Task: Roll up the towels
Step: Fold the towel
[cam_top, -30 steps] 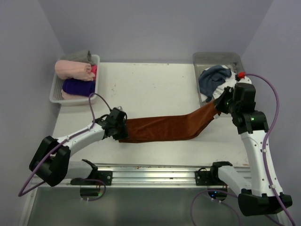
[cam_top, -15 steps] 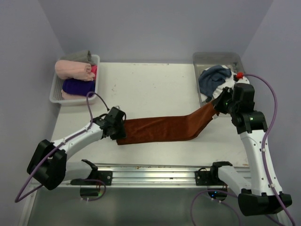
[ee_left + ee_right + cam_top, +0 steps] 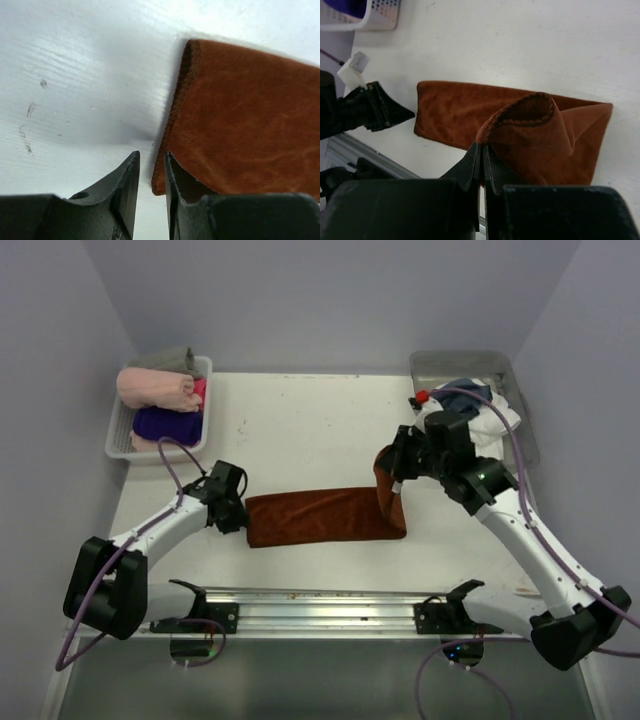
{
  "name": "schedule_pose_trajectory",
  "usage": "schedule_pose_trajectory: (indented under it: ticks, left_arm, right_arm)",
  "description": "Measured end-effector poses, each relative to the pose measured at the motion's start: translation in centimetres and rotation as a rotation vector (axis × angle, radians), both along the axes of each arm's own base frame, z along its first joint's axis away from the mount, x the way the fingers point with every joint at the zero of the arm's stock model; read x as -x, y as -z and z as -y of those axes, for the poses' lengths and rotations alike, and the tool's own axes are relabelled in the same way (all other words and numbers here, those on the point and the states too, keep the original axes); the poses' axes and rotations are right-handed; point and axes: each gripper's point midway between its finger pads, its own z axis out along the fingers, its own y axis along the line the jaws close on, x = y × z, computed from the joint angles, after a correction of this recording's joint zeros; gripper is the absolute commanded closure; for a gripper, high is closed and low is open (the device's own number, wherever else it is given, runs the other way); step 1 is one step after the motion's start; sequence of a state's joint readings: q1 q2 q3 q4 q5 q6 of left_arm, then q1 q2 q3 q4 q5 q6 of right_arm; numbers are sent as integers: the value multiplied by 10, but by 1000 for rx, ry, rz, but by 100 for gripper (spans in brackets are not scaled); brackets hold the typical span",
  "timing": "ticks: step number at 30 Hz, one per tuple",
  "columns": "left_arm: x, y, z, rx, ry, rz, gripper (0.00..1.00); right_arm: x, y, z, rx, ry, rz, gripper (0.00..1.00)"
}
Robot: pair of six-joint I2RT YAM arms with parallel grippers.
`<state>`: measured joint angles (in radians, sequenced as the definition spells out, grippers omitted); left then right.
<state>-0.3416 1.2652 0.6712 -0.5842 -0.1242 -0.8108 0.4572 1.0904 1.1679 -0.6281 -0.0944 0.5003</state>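
Rust-brown towel [image 3: 320, 517], right edge pinched in right gripper [image 3: 481, 151]; left gripper [image 3: 152, 161] ajar, empty, beside left edge

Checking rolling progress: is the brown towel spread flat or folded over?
Partly folded: the rust-brown towel lies flat at its left end; the right pincer pinches the right end, curled back over the rest.

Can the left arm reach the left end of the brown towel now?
Probably yes: the left claw sits right beside the left edge of the brown towel, with only bare table between them. The right claw pinches the other end, well apart.
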Motion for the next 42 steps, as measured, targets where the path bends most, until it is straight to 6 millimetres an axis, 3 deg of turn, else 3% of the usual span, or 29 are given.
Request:
schedule_pose_trajectory:
  ticks: [5, 13, 18, 27, 42]
  left_arm:
    - [14, 22, 0, 1, 2, -79, 72]
    - [0, 21, 15, 70, 22, -35, 73]
    - [-3, 21, 19, 85, 27, -27, 74]
    - [-3, 21, 18, 83, 18, -26, 74]
    - [-3, 21, 18, 84, 19, -27, 74]
  right_arm:
    - [10, 15, -61, 5, -138, -35, 100]
    - [22, 30, -146, 23, -292, -59, 100]
    - [22, 52, -185, 51, -333, -84, 100]
    - [20, 85, -223, 85, -361, -136, 100]
    - [13, 136, -259, 121, -375, -208, 100]
